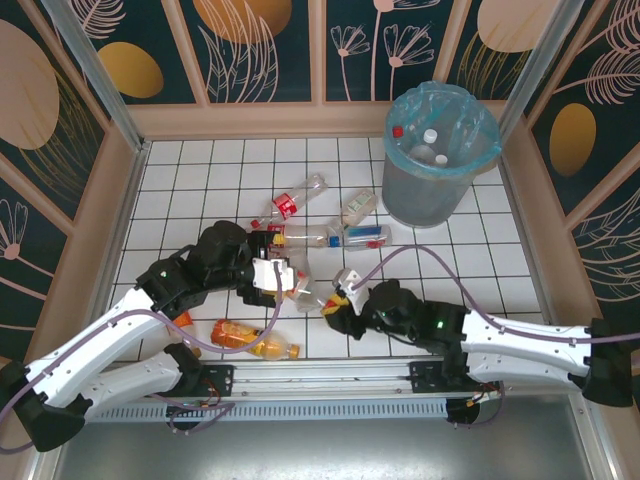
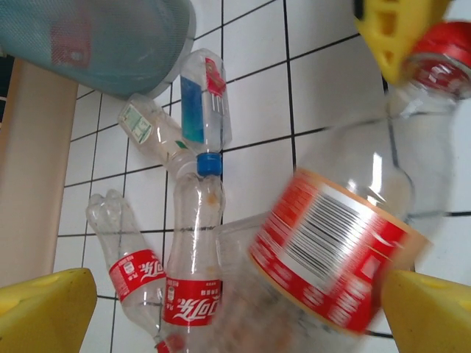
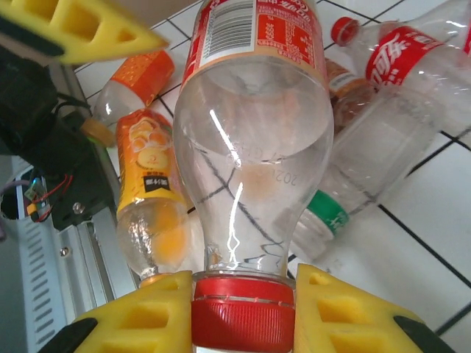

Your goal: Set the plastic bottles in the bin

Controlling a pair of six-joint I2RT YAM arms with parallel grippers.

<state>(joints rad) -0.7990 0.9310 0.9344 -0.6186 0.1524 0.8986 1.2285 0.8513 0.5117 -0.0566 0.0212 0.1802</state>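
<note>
Right tool (image 3: 243,294) clamps bottle (image 3: 254,147) by its cropped cap (image 3: 243,323).

Looking down into a robotics lab test cell here, no question. Two white robot arms (image 1: 110,345) are bolted to an aluminium rail (image 1: 330,378) at 6 o'clock, with purple cables (image 1: 425,250) looping off them. The floor of the cell is a white tiled tabletop (image 1: 200,170). It's boxed in from 9 round to 3 o'clock by printed wall panels (image 1: 260,50) of leaves and flowers, framed by bare aluminium posts (image 1: 93,70). The right wrist view catches exposed red and black wiring (image 3: 40,195) beside that rail. Plastic bottles (image 1: 345,237) litter the tiles, and a bagged bin (image 1: 430,190) stands at 1 o'clock.
</note>
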